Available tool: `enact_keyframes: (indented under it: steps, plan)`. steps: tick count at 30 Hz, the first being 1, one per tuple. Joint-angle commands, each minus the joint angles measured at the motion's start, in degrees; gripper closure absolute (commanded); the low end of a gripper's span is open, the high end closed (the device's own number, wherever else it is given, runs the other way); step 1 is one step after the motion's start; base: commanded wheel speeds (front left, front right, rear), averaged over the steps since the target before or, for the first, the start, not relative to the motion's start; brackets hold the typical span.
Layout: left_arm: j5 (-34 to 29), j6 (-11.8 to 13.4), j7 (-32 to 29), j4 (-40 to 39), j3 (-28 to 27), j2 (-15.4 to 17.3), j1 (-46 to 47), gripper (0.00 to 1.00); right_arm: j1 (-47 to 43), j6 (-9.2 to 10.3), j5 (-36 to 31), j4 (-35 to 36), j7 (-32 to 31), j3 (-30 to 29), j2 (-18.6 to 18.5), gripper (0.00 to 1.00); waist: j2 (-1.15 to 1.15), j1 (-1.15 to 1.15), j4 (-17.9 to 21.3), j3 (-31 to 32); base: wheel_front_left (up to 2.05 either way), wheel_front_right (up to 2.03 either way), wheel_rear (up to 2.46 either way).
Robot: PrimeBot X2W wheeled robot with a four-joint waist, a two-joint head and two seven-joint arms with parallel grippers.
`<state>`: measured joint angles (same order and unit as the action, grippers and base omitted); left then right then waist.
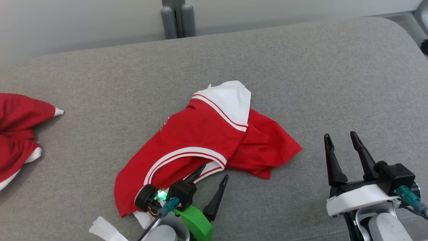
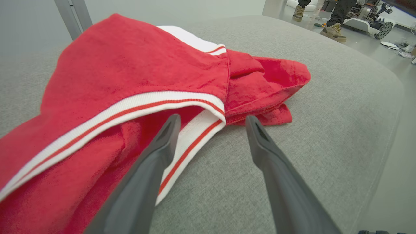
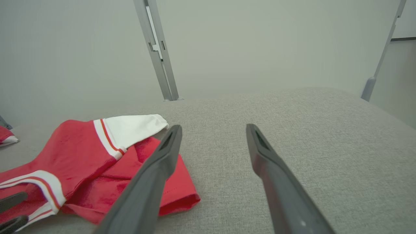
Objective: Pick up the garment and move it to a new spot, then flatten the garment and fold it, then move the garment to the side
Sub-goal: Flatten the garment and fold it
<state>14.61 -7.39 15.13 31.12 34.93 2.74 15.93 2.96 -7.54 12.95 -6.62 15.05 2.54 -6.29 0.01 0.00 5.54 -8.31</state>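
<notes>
Straddles the near striped hem (image 1: 187, 154) of the crumpled red garment (image 1: 200, 134), mid counter (image 1: 301, 67), with the left pincer (image 1: 215, 170) spread wide, likely readying a pinch. Holds the right pincer (image 1: 340, 134), equally wide and empty, over bare counter to the right.

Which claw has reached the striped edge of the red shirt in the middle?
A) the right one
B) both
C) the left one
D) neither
C: the left gripper stands open at the shirt's white striped band, with one finger over it, while the right gripper stands over bare grey cushion, apart from the cloth.
</notes>
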Motion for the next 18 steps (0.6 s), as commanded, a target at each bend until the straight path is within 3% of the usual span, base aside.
enact_keyframes:
  steps: [1,9,10,11,12,13,18]
  plan:
    - [0.78,-0.09,0.02,0.97,0.52,0.29,1.63,0.00,0.92,0.10,0.18,0.21,0.19,0.00,0.05,0.00,-0.01,0.00,2.63,-2.70,0.00,0.00,0.00]
    - [3.76,0.71,0.02,4.26,3.05,0.29,5.56,0.00,1.88,0.10,0.17,0.08,0.19,0.29,0.51,0.00,-0.01,0.00,3.89,-3.67,0.00,0.00,0.00]
    - [4.44,0.84,0.02,4.34,3.22,0.29,5.97,0.23,1.90,0.09,0.12,0.04,0.19,0.44,0.59,0.00,-0.01,0.00,3.92,-3.66,0.00,0.00,0.00]
    - [4.98,0.96,0.02,4.27,3.38,0.29,6.50,0.64,1.92,0.09,0.11,-0.01,0.19,0.53,0.64,0.00,-0.01,0.00,3.89,-3.67,0.00,0.00,0.00]
    - [5.34,1.07,0.02,4.20,3.49,0.29,6.89,0.94,1.94,0.09,0.12,-0.05,0.19,0.62,0.67,0.00,-0.01,0.00,3.86,-3.64,0.00,0.00,0.00]
    - [5.59,1.27,0.02,4.30,3.60,0.29,7.29,1.00,1.93,0.09,0.16,-0.09,0.19,0.74,0.68,0.00,-0.01,0.00,3.78,-3.62,0.00,0.00,0.00]
    - [6.15,1.87,0.03,2.69,3.27,0.28,9.02,1.00,1.73,0.10,0.23,-0.11,0.19,0.89,0.75,0.00,-0.01,0.00,2.89,-3.37,0.00,0.00,0.00]
